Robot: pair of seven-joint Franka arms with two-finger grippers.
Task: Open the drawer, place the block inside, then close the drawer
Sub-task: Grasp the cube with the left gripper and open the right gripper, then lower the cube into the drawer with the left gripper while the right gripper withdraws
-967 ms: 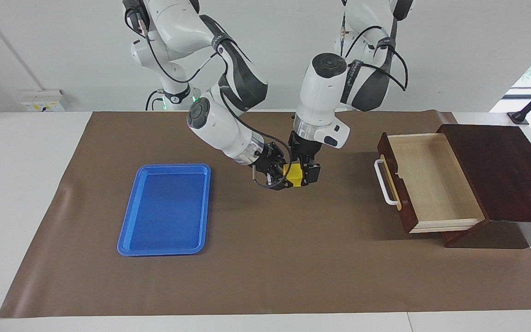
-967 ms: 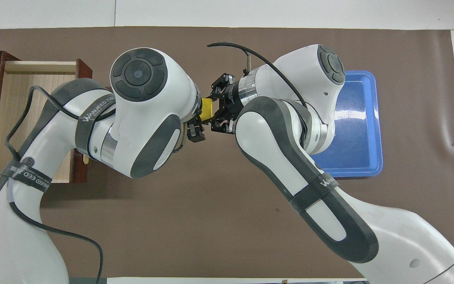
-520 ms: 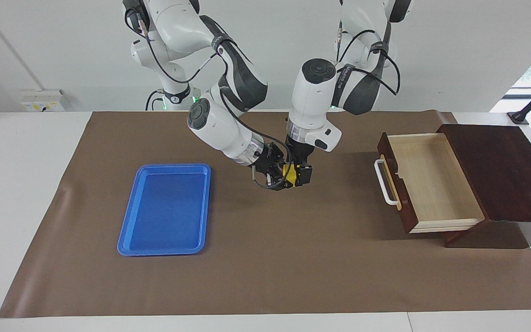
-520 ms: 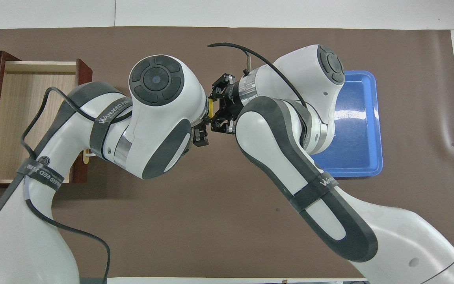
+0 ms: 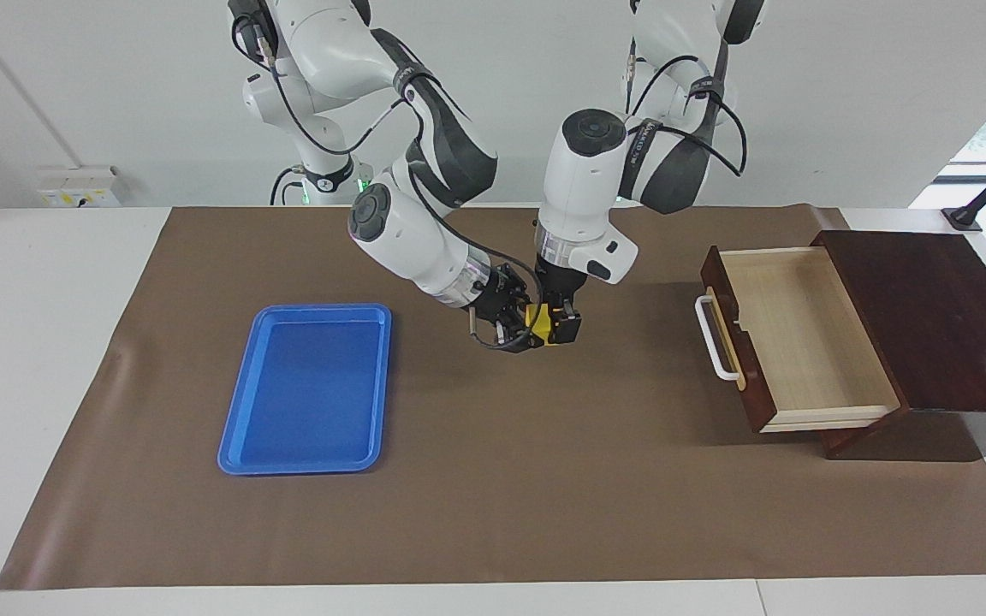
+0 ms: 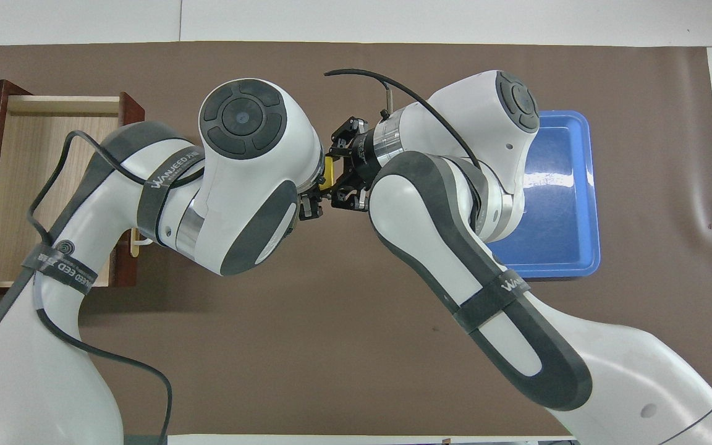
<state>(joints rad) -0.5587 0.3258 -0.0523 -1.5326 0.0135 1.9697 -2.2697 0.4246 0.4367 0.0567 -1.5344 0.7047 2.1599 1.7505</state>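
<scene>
The yellow block (image 5: 538,321) hangs in the air over the middle of the brown mat, between the two grippers. My right gripper (image 5: 525,334) comes in slantwise from the right arm's end and is shut on the block. My left gripper (image 5: 555,329) points straight down and is still closing on the block. In the overhead view only a sliver of the block (image 6: 327,171) shows beside the right gripper (image 6: 339,179); the left arm's wrist hides most of the left gripper. The drawer (image 5: 801,334) stands pulled out of its dark cabinet (image 5: 938,316), pale inside with nothing in it.
A flat blue tray (image 5: 309,385) lies on the mat toward the right arm's end. The drawer's white handle (image 5: 711,338) faces the middle of the table. In the overhead view the left arm covers part of the drawer (image 6: 47,173).
The left gripper stayed at the block and its fingers began to close around it. The right gripper kept its hold and stayed in place.
</scene>
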